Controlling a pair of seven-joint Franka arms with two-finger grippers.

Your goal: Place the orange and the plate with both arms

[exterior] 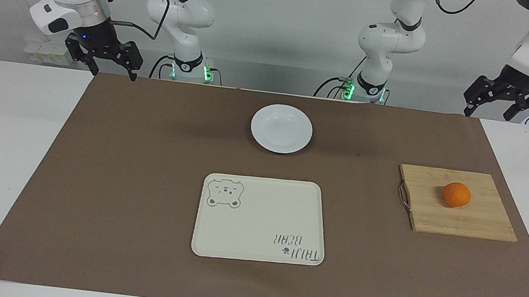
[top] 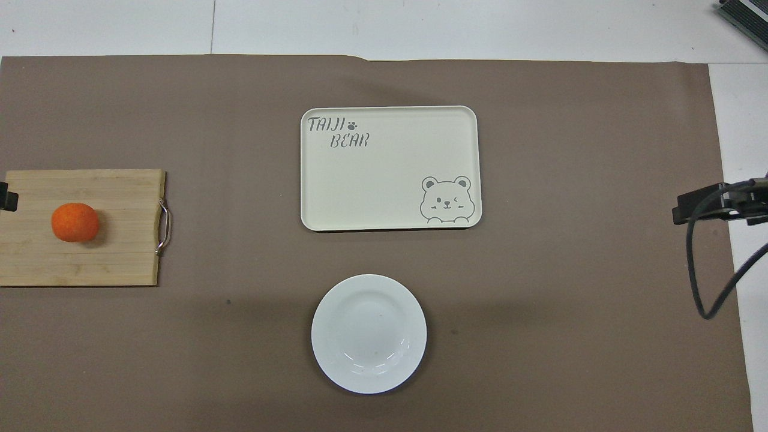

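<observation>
Black right claw hangs spread at the upper left of your facing frame, holding nothing, over the brown mat edge. Left claw sits upper right, also spread and empty. Your plate is top centre, with the bear tray below it. The orange rests on the wooden board at middle right.
</observation>
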